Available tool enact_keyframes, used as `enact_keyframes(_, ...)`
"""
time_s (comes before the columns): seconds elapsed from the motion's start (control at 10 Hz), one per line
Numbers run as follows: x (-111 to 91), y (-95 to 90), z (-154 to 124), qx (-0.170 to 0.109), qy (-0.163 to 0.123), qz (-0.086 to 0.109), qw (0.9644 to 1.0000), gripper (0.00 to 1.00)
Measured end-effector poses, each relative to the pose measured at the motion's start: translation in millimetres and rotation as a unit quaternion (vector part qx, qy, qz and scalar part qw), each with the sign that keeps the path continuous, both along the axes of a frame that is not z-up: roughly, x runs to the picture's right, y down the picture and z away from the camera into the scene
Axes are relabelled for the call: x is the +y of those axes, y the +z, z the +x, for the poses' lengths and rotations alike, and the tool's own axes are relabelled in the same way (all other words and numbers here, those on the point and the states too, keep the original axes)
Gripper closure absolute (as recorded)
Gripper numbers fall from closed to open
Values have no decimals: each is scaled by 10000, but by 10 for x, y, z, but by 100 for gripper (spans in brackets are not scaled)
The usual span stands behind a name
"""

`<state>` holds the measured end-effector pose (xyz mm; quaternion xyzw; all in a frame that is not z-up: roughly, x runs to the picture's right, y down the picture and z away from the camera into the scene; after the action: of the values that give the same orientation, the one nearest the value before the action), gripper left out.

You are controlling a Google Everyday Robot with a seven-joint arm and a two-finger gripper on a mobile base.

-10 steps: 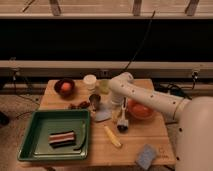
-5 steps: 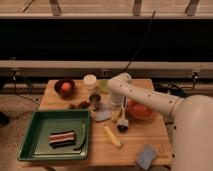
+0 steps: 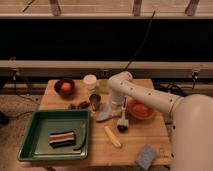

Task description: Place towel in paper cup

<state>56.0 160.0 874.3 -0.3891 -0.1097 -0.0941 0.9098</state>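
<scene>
You're clamping the end effector (image 3: 114, 107) tight on the towel (image 3: 105, 115) at centre frame; lifting it into the paper cup (image 3: 90, 81) is remaining.

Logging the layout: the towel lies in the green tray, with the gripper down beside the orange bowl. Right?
Wrong on the towel: the camera view shows it on the table, right of the green tray. The gripper, shut, is down beside the orange bowl, as you say.
</scene>
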Motion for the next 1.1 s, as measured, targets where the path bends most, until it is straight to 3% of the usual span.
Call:
enact_keyframes(0.4,-198,-181,121,40,12,41,10000,100)
enact_keyframes(0.8,-1026,-531,254,61,75,409,9991,100)
enact_keyframes(1.1,-1098,-564,274,68,78,433,9990,100)
